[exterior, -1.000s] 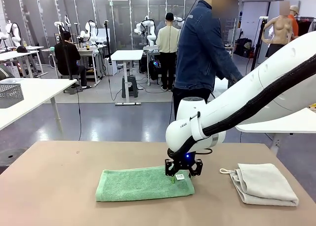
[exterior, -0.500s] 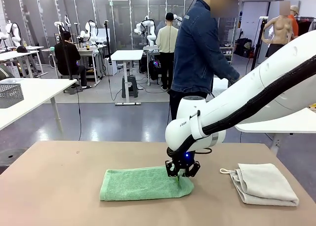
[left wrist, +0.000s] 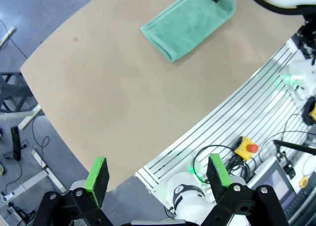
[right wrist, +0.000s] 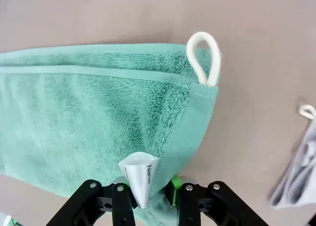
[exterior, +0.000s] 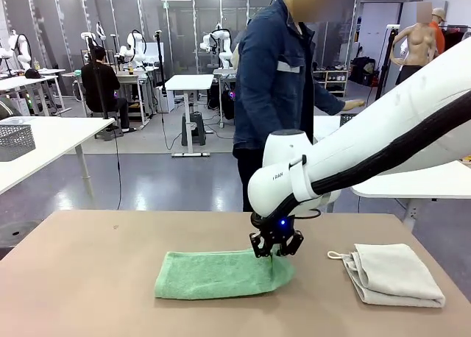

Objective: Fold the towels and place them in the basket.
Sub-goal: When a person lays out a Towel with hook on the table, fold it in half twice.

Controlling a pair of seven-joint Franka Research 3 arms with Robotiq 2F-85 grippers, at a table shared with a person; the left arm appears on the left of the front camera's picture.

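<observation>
a mint green towel [exterior: 221, 274] lay folded lengthwise near the middle of the brown worktop [exterior: 88, 278], closer to its near edge. the right gripper [exterior: 275, 247] was closed on the towel's right end, pinching the fabric beside a white label [right wrist: 141, 176], with a white corner loop [right wrist: 204, 56] over the towel's far edge. an off-white towel [exterior: 394, 274] sat folded near the worktop's right edge, well apart from the green one. the left gripper [left wrist: 159, 172] hung high above the worktop's left side, jaws apart and holding nothing. a person [exterior: 276, 87] in a denim jacket stood beyond the far edge.
</observation>
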